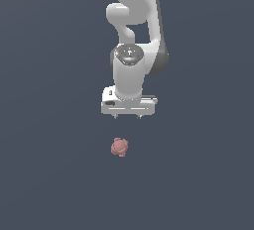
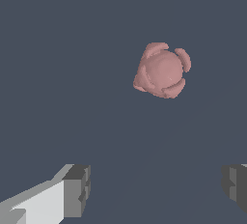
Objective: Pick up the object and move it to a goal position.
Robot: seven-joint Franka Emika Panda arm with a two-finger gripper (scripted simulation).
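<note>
A white gripper [image 1: 127,116] hangs with its jaws spread wide and empty. The pink-red blob [image 1: 119,146] lies apart on the dark floor [image 1: 49,174], toward six o'clock from the gripper in the exterior view.

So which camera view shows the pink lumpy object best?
The wrist view: the pink object fills more of the picture, so its rounded body and knobs are clear. The exterior view shows it only as a small blob in front of the open pincer.

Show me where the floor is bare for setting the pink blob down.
Bare floor lies on every side of the blob. The only crowded spot is beyond the blob, under the open pincer and arm.
</note>
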